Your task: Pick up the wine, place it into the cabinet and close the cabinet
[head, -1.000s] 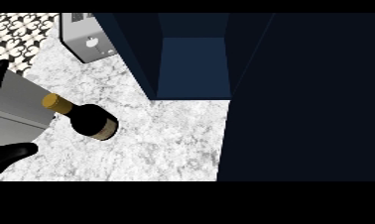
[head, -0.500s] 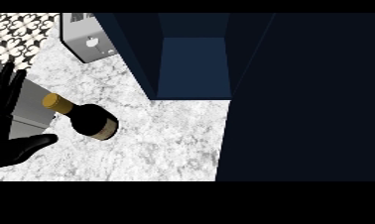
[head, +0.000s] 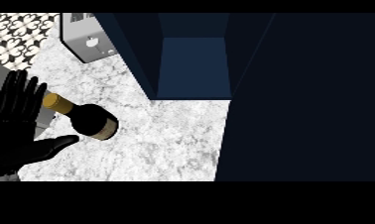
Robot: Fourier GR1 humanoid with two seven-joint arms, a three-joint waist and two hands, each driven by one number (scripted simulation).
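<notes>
Saw the left hand [head: 22,124] open wide, fingers straight, just left of the wine [head: 86,118], bottle neck pointing at it.

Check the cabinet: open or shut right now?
Open. The cabinet shows its blue interior floor, and its door is swung out over the counter. The wine bottle sits outside on the counter, beside the open left hand.

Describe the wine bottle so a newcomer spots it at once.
On the white marble counter, left of the open dark-blue cabinet, the wine bottle sits beside the open left hand. It is the only dark bottle with a gold neck and gold base band.
</notes>
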